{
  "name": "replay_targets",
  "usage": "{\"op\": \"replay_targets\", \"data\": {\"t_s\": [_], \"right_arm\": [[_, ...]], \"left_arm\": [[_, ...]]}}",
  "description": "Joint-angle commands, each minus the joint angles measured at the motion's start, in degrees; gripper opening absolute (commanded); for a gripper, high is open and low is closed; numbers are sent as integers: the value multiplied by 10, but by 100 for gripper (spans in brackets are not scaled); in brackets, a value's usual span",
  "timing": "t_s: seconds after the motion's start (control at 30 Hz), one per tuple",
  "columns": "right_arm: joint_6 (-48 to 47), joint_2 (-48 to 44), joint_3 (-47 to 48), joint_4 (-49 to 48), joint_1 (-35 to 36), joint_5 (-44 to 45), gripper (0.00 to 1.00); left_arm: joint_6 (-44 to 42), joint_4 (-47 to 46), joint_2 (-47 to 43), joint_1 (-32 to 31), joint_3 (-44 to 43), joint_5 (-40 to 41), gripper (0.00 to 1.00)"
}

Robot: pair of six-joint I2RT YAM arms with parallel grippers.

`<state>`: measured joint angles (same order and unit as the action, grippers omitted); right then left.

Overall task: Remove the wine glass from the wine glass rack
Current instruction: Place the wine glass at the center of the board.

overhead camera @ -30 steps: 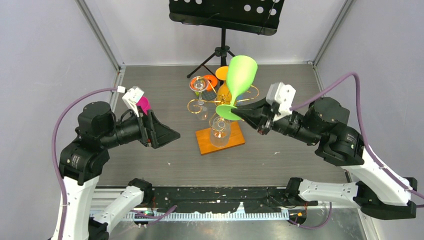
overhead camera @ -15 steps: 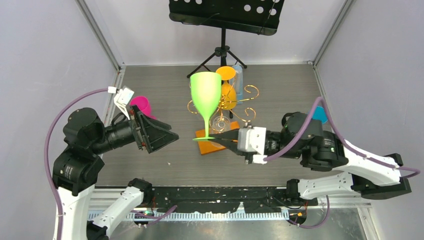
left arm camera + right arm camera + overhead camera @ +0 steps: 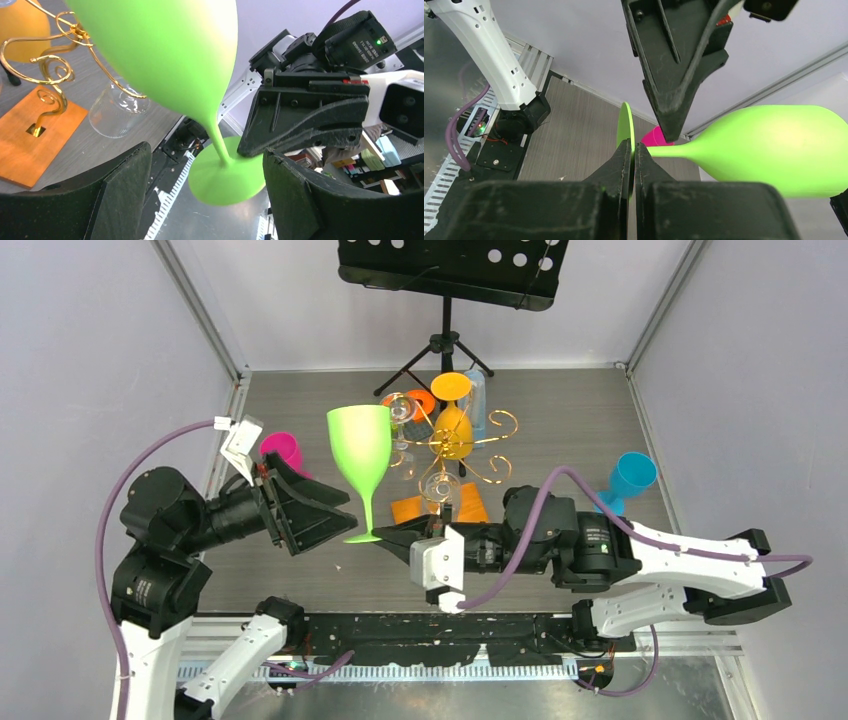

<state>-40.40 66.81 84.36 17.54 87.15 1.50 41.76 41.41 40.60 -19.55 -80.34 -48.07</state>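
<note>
The lime-green wine glass (image 3: pixel 360 445) hangs upright in the air, clear of the wine glass rack (image 3: pixel 408 508) and to its left, its foot pinched by the right tool (image 3: pixel 385 538). The rack, gold wire on an orange base, stands upright.

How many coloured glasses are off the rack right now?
3: green glass, foot pinched in the right end effector; pink glass at the left, partly hidden; blue glass at the right. More may be hidden.
</note>
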Motion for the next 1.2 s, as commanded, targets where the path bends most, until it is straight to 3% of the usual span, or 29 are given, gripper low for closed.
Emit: {"op": "replay_targets", "data": {"t_s": [0.0,0.27,0.77,0.87,0.93,1.0,1.03,1.17], "right_arm": [[-26,17,37,-55,11,5,6],[-34,42,55,-74,18,-4,6],[-51,53,47,-101,34,21,6],[-51,50,44,-98,37,25,6],[-51,46,39,-98,40,33,6],[-49,40,32,-102,43,48,13],[-46,37,24,-104,44,54,27],[-33,9,-3,-121,51,83,61]], "left_arm": [[29,-65,-6,-1,23,-27,80],[34,-77,-7,-1,31,-37,76],[61,-111,-10,-1,36,-63,17],[63,-115,-9,-1,36,-65,0],[61,-116,-10,-1,36,-66,0],[58,-116,-11,-1,34,-69,0],[55,-115,-12,-1,32,-69,0],[44,-102,-12,-1,26,-71,0]]}}
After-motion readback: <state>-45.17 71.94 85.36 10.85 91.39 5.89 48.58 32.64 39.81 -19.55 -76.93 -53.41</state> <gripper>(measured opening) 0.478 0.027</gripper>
